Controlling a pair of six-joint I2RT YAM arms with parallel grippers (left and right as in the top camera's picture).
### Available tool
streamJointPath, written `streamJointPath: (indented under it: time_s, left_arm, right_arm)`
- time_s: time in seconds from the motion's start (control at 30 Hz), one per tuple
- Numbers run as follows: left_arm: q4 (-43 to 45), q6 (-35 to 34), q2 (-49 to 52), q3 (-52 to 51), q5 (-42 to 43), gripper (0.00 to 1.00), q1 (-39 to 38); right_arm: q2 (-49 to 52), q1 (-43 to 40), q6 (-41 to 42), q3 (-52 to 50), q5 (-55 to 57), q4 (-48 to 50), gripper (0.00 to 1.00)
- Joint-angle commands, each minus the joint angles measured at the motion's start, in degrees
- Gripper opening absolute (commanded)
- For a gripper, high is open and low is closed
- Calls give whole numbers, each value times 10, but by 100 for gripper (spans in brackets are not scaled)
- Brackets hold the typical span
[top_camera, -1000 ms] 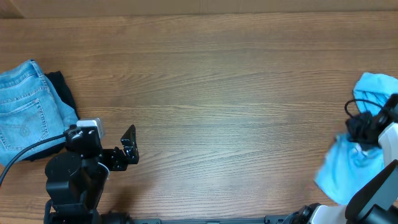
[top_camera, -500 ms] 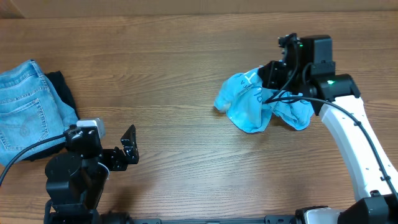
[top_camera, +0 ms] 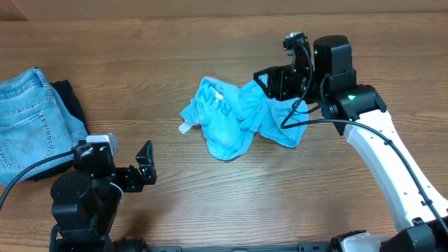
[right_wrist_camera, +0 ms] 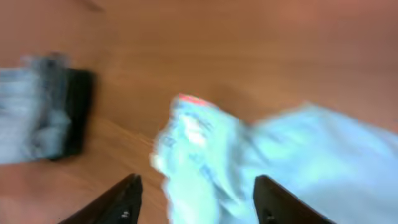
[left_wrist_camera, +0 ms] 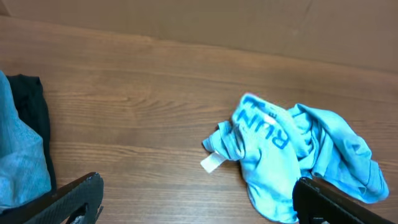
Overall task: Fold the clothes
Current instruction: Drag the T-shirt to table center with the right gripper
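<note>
The clothes (top_camera: 227, 122), a light sky-blue T-shirt, lie crumpled in a heap on the wooden table near its middle, with a white tag sticking out at the left. My right gripper (top_camera: 262, 80) hovers at the heap's upper right edge. In the blurred right wrist view its jaws stand apart over the clothes (right_wrist_camera: 249, 155), so my right gripper (right_wrist_camera: 199, 199) is open. My left gripper (top_camera: 145, 165) stays raised at the front left, well away from the shirt. It is wide open and empty (left_wrist_camera: 199, 208), and the clothes (left_wrist_camera: 292, 149) lie ahead of it to the right.
Faded blue jeans (top_camera: 24, 119) lie at the table's left edge, with a black folded garment (top_camera: 70, 101) tucked beside them. Both also show at the left of the left wrist view as jeans (left_wrist_camera: 18, 162) and black garment (left_wrist_camera: 28, 112). Cables run along the right arm.
My right arm swung from the table's right edge to the middle, carrying the shirt, and its jaws opened. The shirt now lies further left in a heap. The left arm stayed still.
</note>
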Motion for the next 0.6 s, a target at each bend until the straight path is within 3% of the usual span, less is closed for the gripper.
streamJointPath:
  time_s: [0.0,0.13,0.27,0.43,0.5,0.57]
  left_arm:
    - [2,2,-1,14,-1,100,3]
    - [2,-65,8,14,9,100,3]
    - [0,-69,74,12,93,95,1]
    - [23,-176,271,12,161,93,-59]
    - [71,-237,411,12,237,94,-120]
    - [116,-274,490,12,250,93,-160]
  right_arm:
    - [-11,-8,15,2,173,-77,71]
    - [4,-8,16,-25,235,-147,74]
    - [14,-13,59,-26,265,-156,74]
    - [14,-80,96,-26,262,-174,77]
    - [14,-117,96,-26,262,-199,77]
    - [14,-138,96,-26,259,-208,77]
